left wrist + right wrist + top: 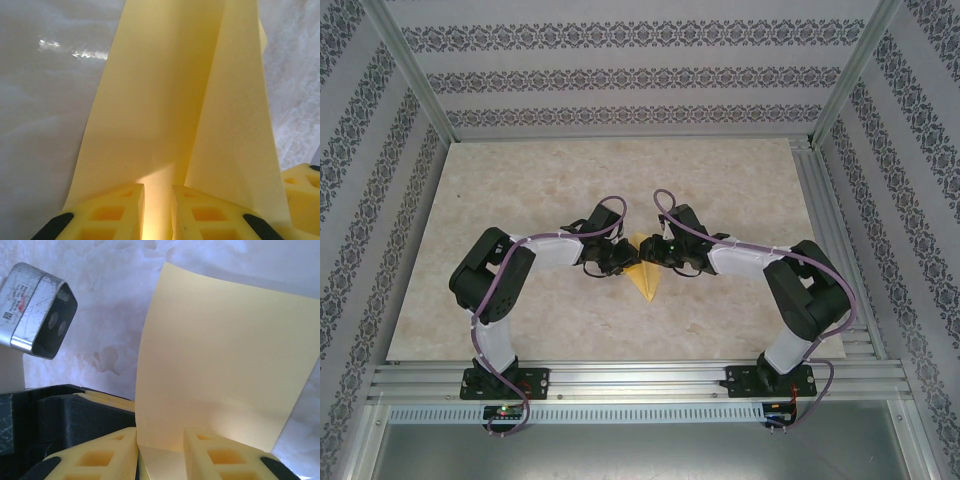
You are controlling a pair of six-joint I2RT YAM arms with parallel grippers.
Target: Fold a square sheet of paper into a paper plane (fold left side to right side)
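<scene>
Here, two grippers meet over a yellow paper (647, 280) at the middle of the table (520, 200).
The paper is partly folded, its tip pointing to the near edge. The left gripper (158, 190) and right gripper (161, 435) face each other across it, probably so one steadies it while a flap turns. Each pair of fingers stands narrowly apart with paper in the gap; whether they pinch it, I cannot tell.

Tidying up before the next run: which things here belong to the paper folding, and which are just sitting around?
Job in hand: yellow paper, partly folded; left fingers; right fingers.
Just there: marbled tabletop; aluminium frame rail; patterned walls.
</scene>
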